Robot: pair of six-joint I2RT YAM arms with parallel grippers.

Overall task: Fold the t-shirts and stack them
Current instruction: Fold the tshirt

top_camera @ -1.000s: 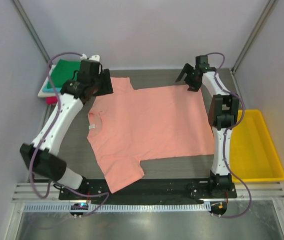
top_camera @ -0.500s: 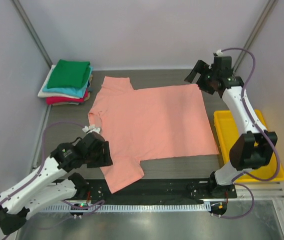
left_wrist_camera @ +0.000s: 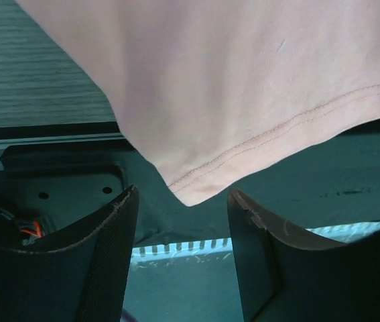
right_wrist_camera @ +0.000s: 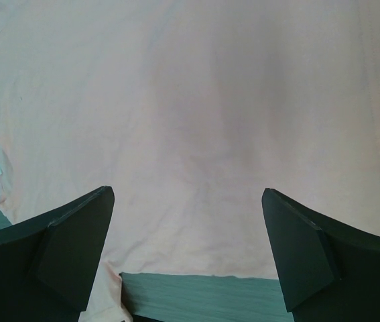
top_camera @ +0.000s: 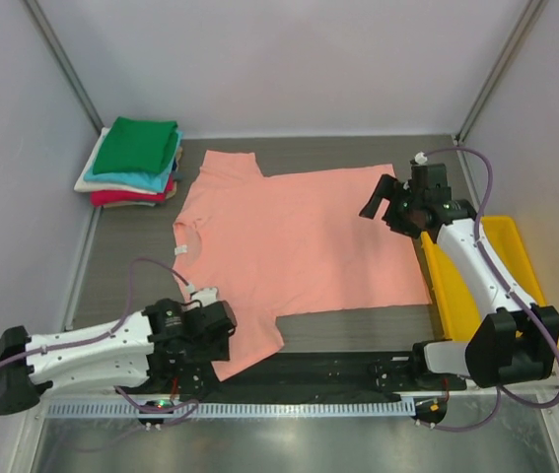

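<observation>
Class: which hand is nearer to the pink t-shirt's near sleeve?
Left. The left hand sits at the corner of that sleeve; the right hand hovers over the hem end of the t-shirt.

No legible text — neck label [top_camera: 182, 251] on t-shirt [top_camera: 299, 236] unreadable

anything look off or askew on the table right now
Only the salmon-pink t-shirt: it lies flat but skewed, and its near sleeve runs off the tabletop onto the black base plate, right in front of the closing left hand. Nothing looks spilled or damaged.
</observation>
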